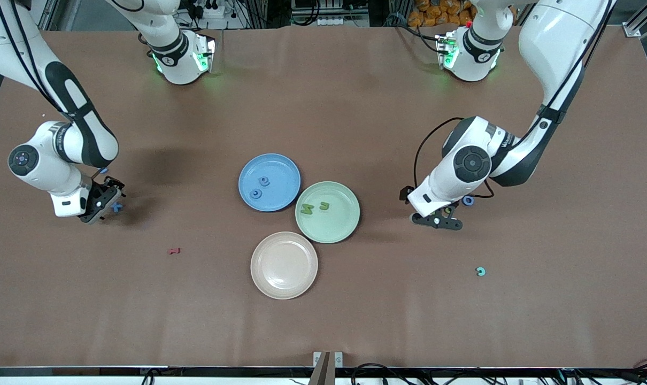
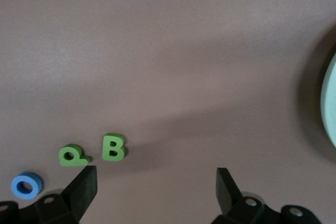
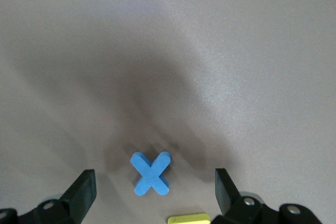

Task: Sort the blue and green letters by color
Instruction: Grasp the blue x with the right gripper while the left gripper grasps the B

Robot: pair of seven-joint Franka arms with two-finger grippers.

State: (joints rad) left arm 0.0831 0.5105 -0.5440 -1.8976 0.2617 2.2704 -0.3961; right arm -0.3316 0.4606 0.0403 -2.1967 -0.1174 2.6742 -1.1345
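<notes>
Right gripper [image 3: 152,192]: spread wide, empty, low over blue X [image 3: 150,173], which lies between the fingers.
Left gripper [image 2: 157,190]: spread wide, empty, raised over table; green B [image 2: 113,147] and green P [image 2: 72,156] just ahead of one finger [image 2: 84,187].
Blue ring [image 2: 27,185]: beside that finger.

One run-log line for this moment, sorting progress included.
left gripper: open, over green B | right gripper: open, over blue X | blue plate: two blue pieces | green plate: two green
</notes>
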